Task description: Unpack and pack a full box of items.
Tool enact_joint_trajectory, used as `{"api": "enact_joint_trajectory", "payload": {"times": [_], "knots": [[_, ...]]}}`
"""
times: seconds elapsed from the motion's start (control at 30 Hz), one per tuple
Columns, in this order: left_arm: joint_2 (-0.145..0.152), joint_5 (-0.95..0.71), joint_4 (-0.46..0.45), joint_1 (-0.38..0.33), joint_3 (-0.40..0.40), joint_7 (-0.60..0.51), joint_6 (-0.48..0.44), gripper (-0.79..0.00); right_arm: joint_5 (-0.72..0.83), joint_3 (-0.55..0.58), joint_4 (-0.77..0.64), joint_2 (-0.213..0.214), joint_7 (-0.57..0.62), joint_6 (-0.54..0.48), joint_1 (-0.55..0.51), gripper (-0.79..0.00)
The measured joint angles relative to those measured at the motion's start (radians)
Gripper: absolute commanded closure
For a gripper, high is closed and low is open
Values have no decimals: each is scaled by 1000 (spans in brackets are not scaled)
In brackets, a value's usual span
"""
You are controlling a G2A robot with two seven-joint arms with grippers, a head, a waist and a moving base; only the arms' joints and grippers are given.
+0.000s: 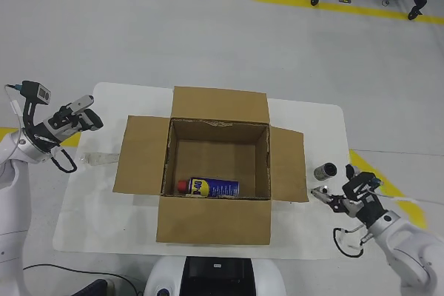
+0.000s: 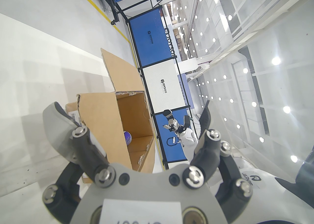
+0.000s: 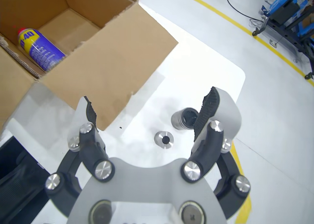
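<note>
An open cardboard box (image 1: pixel 215 223) stands in the middle of the white table (image 1: pixel 89 222), its flaps folded outward. Inside it a blue and yellow spray can (image 1: pixel 208 187) with a red cap lies on its side against the near wall, and the can (image 3: pixel 39 49) shows in the right wrist view too. My left gripper (image 1: pixel 93 115) hangs open and holds nothing, raised off the table beyond the box's left flap; the left wrist view looks past this gripper (image 2: pixel 131 117) into the box (image 2: pixel 98 104). My right gripper (image 3: pixel 149 104) is open just right of the box, low over the table.
A short metal cylinder (image 3: pixel 182 118) lies on the table next to one right fingertip, also seen from above as the cylinder (image 1: pixel 325 171). A small metal ring (image 3: pixel 163 139) sits close by. A clear, see-through item (image 1: pixel 96 157) lies left of the box. Yellow floor lines surround the table.
</note>
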Motion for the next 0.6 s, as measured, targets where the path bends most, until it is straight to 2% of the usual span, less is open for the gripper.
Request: {"api": "enact_joint_trajectory", "payload": {"times": [0.27, 0.6], "knots": [[0, 0, 0, 0, 0, 0, 0, -785, -11, 2, 114, 3, 35, -6, 3, -785], [0, 0, 0, 0, 0, 0, 0, -785, 29, -78, 268, 0, 81, 1, 80, -785]]}}
